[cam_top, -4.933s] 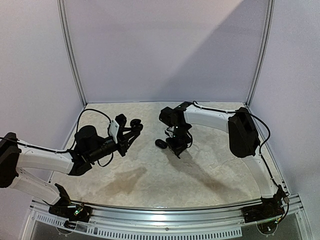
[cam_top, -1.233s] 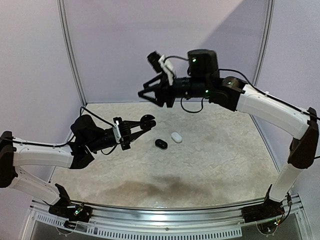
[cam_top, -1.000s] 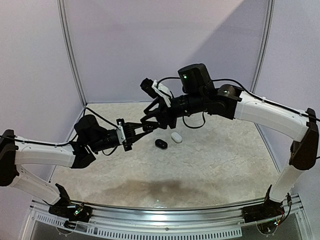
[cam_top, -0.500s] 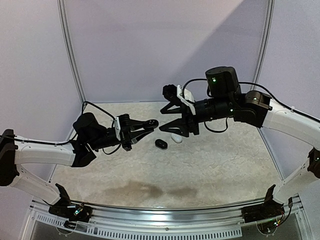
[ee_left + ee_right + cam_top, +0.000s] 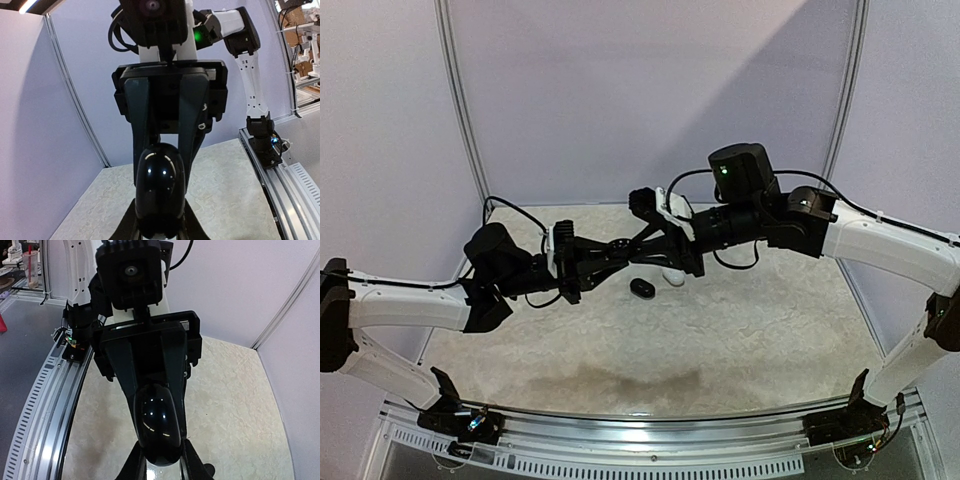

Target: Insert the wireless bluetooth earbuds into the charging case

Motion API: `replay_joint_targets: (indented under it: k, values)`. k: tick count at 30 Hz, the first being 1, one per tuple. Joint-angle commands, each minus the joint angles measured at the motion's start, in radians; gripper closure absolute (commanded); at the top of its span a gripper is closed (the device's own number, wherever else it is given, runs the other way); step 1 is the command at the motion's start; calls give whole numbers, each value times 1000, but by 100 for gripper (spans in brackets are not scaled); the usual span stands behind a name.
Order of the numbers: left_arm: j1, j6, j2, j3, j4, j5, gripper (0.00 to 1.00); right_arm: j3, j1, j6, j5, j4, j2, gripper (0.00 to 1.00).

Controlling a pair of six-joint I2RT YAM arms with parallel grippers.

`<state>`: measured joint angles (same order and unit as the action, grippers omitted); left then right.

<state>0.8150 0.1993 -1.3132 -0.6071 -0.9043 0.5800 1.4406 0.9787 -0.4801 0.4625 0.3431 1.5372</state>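
Observation:
A glossy black charging case (image 5: 625,247) hangs in the air over the back of the table, held from both ends. My left gripper (image 5: 618,249) is shut on it from the left. From the right, my right gripper (image 5: 633,244) has its fingers pressed on both sides of the same case. The left wrist view has the case (image 5: 159,185) between my left gripper (image 5: 159,222) below and the right arm's fingers (image 5: 192,115) above. The right wrist view mirrors this: case (image 5: 157,425), right gripper (image 5: 161,462). The case looks closed. No earbuds are in view.
Two small oval things lie on the marbled table (image 5: 750,330) just below the grippers, a black one (image 5: 642,288) and a white one (image 5: 672,276). Purple walls close off the back and sides. A metal rail (image 5: 650,440) runs along the near edge.
The right arm rose from the table, opened its jaws wide, and closed them on the case that my left gripper keeps holding up.

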Motion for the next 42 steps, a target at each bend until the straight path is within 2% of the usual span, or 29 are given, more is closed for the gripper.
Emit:
replay_joint_targets:
  k: [1,3,5,6,7,8,9,13,15,17,19,21,26,34,42]
  values:
    - [1,-14,-14,-28,-15,9,100,41,-4,6,43,0,13,92]
    - [1,-18,-14,-28,-12,3,100,61,-4,3,46,27,22,100]
    - [1,-31,-14,-23,-11,-37,100,75,-6,10,29,47,29,100]
    - [2,-39,-12,-18,-11,-73,79,79,-16,21,18,53,30,100]
    - [4,-48,-11,-12,-11,-116,46,81,-30,43,10,54,29,100]
    - [4,-51,-9,-8,-8,-145,9,80,-56,71,8,52,29,100]
    - [6,-34,-5,-8,6,-153,2,80,-86,134,7,52,28,100]
    - [9,40,13,1,29,-202,1,81,-216,342,-29,112,55,100]
    - [11,59,16,6,26,-245,1,101,-281,440,8,193,96,100]
    - [13,65,18,8,27,-266,1,153,-330,573,53,328,187,100]
    - [13,63,20,10,29,-263,1,220,-353,629,105,497,323,100]
    - [15,54,20,10,30,-257,1,240,-357,647,165,576,418,100]
    - [17,44,21,18,30,-261,1,202,-358,706,218,544,547,100]
    - [18,42,30,21,44,-274,1,177,-386,757,256,451,649,100]
    - [18,28,31,26,39,-296,1,191,-404,741,210,476,699,75]
